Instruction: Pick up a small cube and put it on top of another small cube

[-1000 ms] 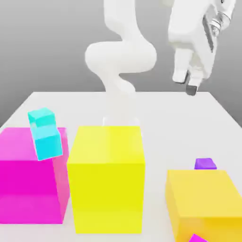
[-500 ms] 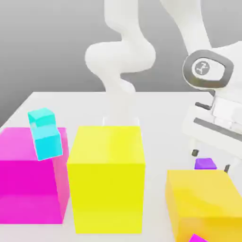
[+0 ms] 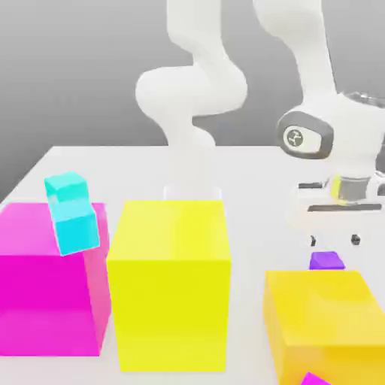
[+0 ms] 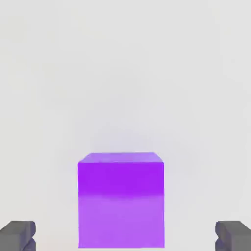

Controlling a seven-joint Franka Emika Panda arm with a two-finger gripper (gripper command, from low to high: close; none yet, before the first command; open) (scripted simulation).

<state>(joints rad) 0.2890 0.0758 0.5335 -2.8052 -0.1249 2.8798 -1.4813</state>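
The pincer (image 3: pixel 334 241) hangs wide open just above the small purple cube (image 3: pixel 327 260), which sits on the white worktop (image 3: pixel 256 180).

Illumination is bright, even and diffuse in both views; no single source is identifiable. The white table (image 3: pixel 248 180) reads nearly uniform, without glare. The backdrop beyond it grades from darker grey to lighter. Shadows are faint: a soft violet tint lies on the surface just beyond the small cube (image 4: pixel 120 198) below the gripper (image 4: pixel 125 236). Block faces show mild shading. Edges are slightly soft; no distortion noted.
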